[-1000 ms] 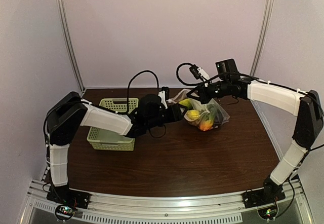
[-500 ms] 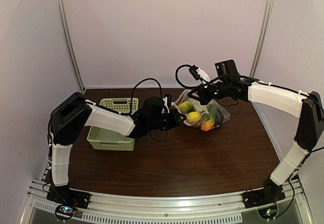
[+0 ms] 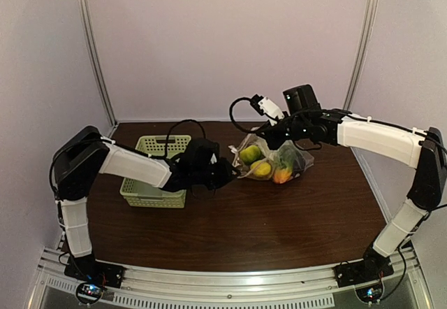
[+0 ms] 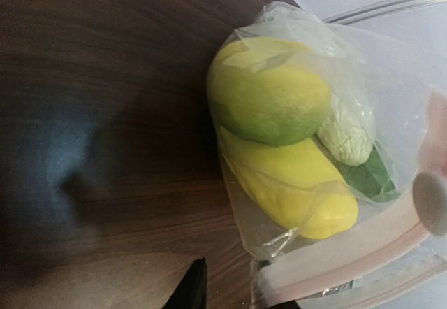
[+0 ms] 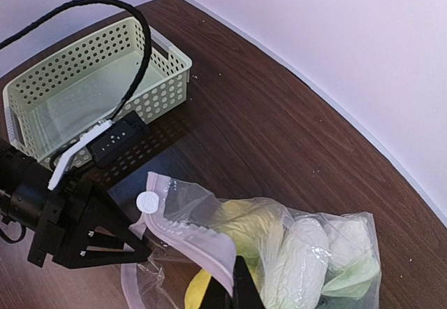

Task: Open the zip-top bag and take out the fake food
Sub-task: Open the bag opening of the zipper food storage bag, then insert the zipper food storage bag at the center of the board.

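1. Top external view: we see the zip-top bag toward the back of the desk, between the two arms, with the fake food inside it.
2. The right end effector is pinched together on the bag's upper edge.
3. The left end effector sits at the bag's left edge; we cannot tell whether it is apart or gripping.
4. The left wrist view shows us a green piece touching a yellow piece, with a whitish lump beside them, all behind clear plastic.
5. A pale green basket stands left of the bag.
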{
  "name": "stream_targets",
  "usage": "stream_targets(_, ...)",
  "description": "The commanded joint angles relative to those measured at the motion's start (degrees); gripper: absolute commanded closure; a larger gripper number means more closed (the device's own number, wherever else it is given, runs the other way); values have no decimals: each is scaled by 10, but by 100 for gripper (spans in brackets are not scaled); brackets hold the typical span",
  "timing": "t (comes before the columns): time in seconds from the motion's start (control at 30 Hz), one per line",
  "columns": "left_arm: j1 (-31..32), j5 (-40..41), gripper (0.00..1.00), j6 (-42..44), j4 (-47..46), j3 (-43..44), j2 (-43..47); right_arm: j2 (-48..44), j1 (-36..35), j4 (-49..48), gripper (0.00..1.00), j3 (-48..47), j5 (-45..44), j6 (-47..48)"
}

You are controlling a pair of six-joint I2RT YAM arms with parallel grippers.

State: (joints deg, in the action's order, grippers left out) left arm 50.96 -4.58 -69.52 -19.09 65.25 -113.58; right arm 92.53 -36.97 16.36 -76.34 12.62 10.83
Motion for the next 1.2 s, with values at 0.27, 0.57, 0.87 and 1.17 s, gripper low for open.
stream_targets(0.27,-3,7,71,232,-19,-41,142,0,-1,-6,100,-25,4,-12)
stream_targets(0.57,-2,-14,80,226,-106,0,96,3,-1,-2,100,-32,-14,-23)
stream_targets(0.87,-1,-45,82,217,-89,107,-14,3,-1,-4,100,-32,1,-35)
stream_targets(1.17,16,47,54,239,-34,178,-87,8,-2,-10,100,-28,37,-45)
